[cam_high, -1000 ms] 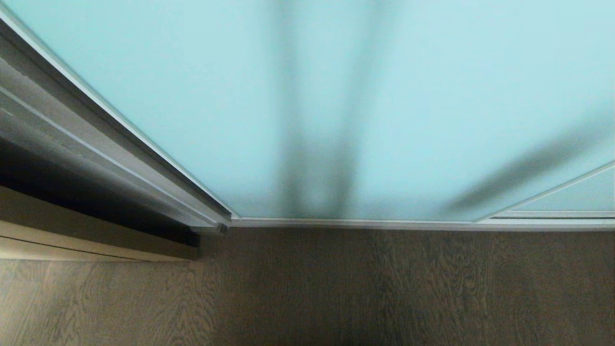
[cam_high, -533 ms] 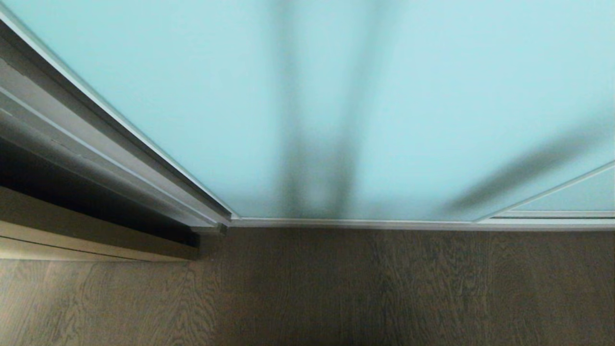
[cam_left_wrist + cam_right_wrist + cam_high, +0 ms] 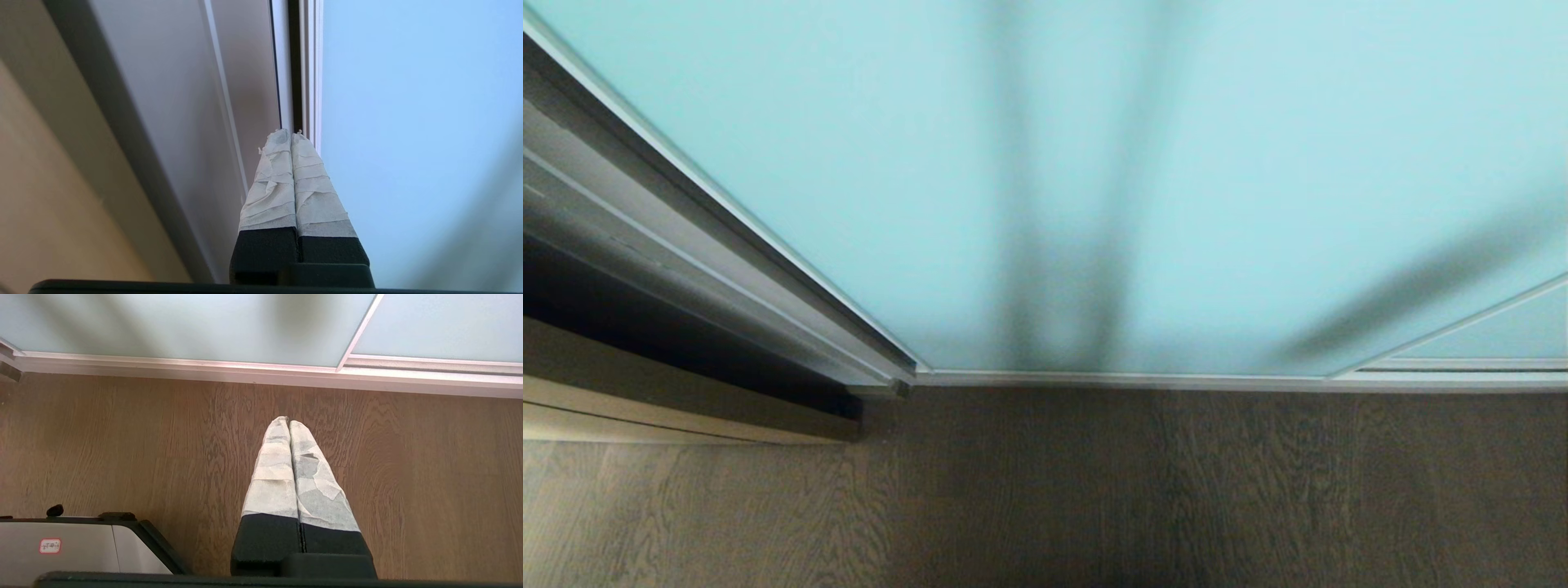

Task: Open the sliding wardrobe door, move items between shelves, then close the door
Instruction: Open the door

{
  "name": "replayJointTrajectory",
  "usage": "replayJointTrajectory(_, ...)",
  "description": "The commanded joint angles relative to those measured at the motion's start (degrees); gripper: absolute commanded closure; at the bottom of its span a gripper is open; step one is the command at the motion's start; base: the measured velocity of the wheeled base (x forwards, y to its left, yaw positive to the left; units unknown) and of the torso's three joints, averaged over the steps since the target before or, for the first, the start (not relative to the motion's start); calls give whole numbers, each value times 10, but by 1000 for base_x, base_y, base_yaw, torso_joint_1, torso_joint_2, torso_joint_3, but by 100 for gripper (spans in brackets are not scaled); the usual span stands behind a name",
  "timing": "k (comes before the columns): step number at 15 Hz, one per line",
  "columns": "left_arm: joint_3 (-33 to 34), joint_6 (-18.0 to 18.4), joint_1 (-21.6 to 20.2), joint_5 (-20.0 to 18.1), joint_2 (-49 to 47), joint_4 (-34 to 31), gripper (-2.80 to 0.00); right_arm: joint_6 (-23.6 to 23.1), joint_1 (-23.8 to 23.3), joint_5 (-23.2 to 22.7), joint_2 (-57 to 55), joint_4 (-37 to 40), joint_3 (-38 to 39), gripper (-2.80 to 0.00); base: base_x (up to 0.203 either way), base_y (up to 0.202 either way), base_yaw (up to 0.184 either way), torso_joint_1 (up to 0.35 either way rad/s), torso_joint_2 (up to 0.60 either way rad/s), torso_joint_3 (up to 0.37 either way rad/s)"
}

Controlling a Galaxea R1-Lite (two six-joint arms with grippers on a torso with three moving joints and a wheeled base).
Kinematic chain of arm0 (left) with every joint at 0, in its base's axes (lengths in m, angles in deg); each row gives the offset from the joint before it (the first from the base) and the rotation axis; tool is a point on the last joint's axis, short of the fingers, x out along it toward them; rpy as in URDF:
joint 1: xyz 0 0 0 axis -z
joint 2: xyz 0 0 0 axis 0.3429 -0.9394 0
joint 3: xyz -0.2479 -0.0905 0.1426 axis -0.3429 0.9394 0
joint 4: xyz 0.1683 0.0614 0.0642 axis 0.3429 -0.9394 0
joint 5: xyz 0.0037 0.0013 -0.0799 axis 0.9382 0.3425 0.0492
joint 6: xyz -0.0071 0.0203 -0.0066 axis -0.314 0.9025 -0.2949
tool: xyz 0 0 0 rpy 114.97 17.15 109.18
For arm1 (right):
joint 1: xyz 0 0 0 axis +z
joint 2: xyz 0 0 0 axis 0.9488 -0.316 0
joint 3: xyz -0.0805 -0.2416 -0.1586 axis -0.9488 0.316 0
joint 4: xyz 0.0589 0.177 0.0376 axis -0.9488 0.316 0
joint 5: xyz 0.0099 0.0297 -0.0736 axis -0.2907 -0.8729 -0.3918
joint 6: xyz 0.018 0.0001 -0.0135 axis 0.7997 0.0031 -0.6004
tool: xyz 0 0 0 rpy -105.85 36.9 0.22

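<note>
The left gripper (image 3: 290,134) has its two tape-wrapped fingers (image 3: 271,179) pressed flat together with nothing between them. It is raised in front of the wardrobe, its tips pointing at the dark slot beside the slim silver-white frame (image 3: 312,73) at the edge of the sliding wardrobe door (image 3: 408,122); whether the tips touch the frame cannot be told. On the other side of the slot runs a pale grey-white side panel (image 3: 171,102), and past that a beige wall (image 3: 36,183).

The right gripper (image 3: 289,421) is also closed and empty, hanging over the brown wood-grain floor (image 3: 122,437) short of the door's bottom rail (image 3: 204,367). A corner of the robot's grey base (image 3: 73,547) sits beside it.

In the head view neither arm shows. The floor (image 3: 1176,490) runs up to the bottom rail (image 3: 1176,379), and the frosted aqua door (image 3: 849,163) stands shut, filling the view above it, with soft dark shadows across the glass. A second glass panel (image 3: 1494,335) overlaps at the right edge.
</note>
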Motion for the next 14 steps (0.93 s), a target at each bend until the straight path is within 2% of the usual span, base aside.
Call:
replayJointTrajectory(1,5,1,-1,2,-34,32,0,0,0,0,0,0,0,0,0,0,0,0,0,0)
replayJointTrajectory(6,-8,-7,-1,7,-118,97,0,0,0,0,0,0,0,0,0,0,0,0,0,0)
replayJointTrajectory(10,-25,-12,-1,27,-184,166,0,0,0,0,0,0,0,0,0,0,0,0,0,0)
replayJointTrajectory(14,-30,-18,0,25,-197,165,0,0,0,0,0,0,0,0,0,0,0,0,0,0)
